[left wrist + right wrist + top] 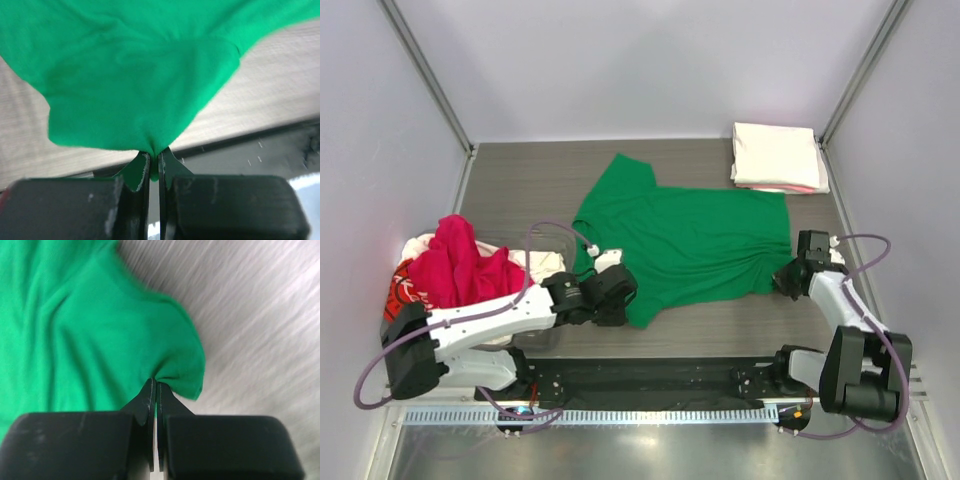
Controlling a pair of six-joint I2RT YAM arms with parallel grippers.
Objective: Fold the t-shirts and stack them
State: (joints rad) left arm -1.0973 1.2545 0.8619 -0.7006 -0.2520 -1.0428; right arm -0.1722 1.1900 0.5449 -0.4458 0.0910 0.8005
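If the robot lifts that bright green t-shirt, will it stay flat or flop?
Probably flop: the bright green t-shirt puckers where the left gripper and right gripper pinch it. Its wrinkled middle would likely sag between them. Thin cloth, so probably light.

White links, black joints and purple cables [552, 224] on left arm [485, 318] and right arm [842, 297]; left gripper [154, 155] and right gripper [154, 383] scuffed black.
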